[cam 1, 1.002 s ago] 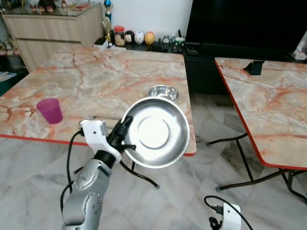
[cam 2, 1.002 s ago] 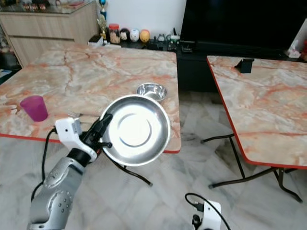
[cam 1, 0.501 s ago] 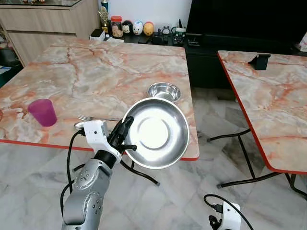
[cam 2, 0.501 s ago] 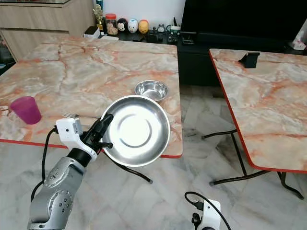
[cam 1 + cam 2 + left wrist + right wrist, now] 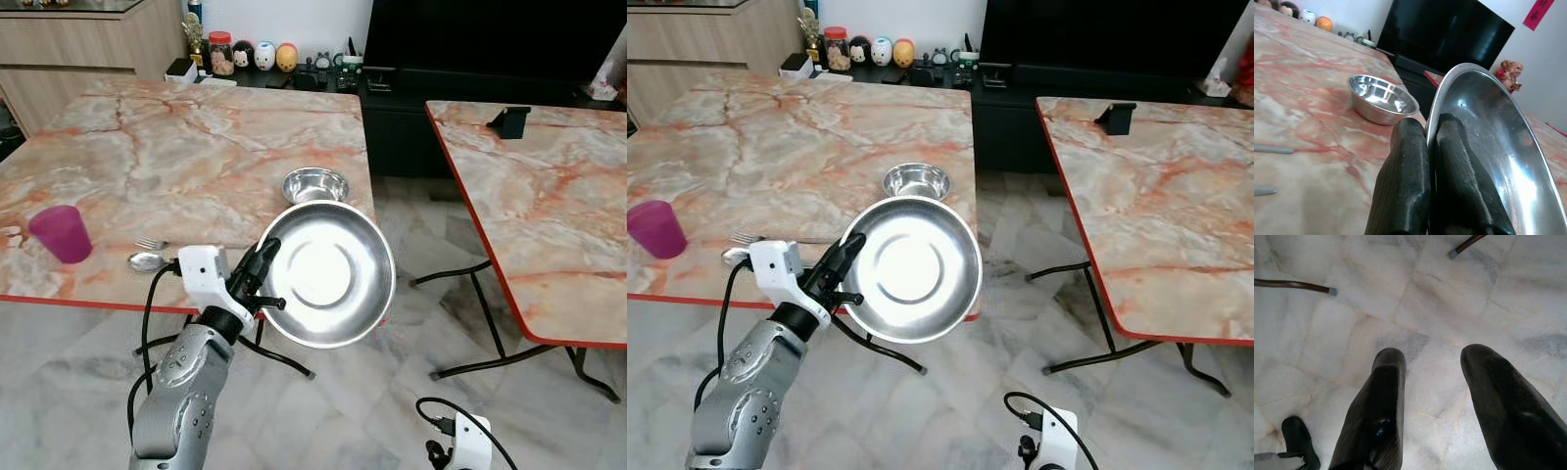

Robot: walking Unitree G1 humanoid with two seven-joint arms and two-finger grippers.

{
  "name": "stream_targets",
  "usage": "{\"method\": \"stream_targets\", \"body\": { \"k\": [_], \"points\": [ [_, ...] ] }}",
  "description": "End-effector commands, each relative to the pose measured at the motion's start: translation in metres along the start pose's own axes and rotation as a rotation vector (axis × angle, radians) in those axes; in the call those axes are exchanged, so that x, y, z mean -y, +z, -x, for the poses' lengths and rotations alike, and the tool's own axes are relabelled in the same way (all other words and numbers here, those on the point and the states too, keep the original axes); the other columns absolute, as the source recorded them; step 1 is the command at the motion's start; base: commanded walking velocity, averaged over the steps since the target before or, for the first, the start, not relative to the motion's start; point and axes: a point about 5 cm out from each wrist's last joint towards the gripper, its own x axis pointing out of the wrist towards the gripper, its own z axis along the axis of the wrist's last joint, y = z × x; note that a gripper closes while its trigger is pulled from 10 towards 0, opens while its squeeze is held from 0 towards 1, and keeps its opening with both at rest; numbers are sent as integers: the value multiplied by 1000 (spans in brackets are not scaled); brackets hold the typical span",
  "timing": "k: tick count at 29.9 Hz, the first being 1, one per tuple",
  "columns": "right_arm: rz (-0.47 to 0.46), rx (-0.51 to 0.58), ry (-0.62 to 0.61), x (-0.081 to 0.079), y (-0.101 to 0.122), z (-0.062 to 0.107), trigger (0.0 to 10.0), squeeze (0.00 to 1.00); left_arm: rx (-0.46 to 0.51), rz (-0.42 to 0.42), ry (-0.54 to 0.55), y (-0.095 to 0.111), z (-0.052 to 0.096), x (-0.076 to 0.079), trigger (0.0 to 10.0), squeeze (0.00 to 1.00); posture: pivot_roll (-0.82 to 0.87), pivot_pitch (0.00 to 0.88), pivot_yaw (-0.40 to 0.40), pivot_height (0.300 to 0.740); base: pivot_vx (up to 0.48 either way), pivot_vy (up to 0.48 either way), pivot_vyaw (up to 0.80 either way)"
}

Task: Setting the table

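Note:
My left gripper (image 5: 263,270) is shut on the rim of a round steel plate (image 5: 330,275). It holds the plate tilted, face toward me, over the near right edge of the marble table (image 5: 196,147). In the left wrist view its black fingers (image 5: 1406,176) pinch the plate's rim (image 5: 1488,147). A small steel bowl (image 5: 315,184) sits on the table just beyond the plate. A purple cup (image 5: 60,233) stands at the near left, with a spoon (image 5: 145,260) and a fork (image 5: 149,243) lying beside it. My right gripper (image 5: 1432,367) hangs open over the floor.
A second marble table (image 5: 549,186) stands to the right, across a gap of tiled floor (image 5: 431,323). Its folding legs (image 5: 500,333) reach into that gap. A black TV cabinet (image 5: 460,59) and small jars and figurines (image 5: 245,57) line the far wall.
The whole view has shifted, so the camera has moved; the cup and table now sit further left. The plate stays tilted in my left gripper. The right arm still hangs.

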Motion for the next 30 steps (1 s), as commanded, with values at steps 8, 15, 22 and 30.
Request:
{"method": "stream_targets", "body": {
  "k": [8,15,22,30],
  "points": [
    [-5,-6,-6,2,-1,0,10000,0,8,-24,-32,0,-4,5,10000,0,78,0,-60,740,0,-321,0],
    [-8,-8,-7,2,-3,1,10000,0,9,-26,-37,0,-4,4,10000,0,77,0,-54,740,0,-331,0],
    [-11,-7,-6,1,-3,1,10000,0,9,-30,-41,1,-4,4,10000,0,77,0,-52,740,0,-332,0],
    [-13,-4,-6,1,-2,0,10000,0,10,-26,-44,1,-6,4,10000,0,74,0,-51,740,0,-332,0]
  ]
}}
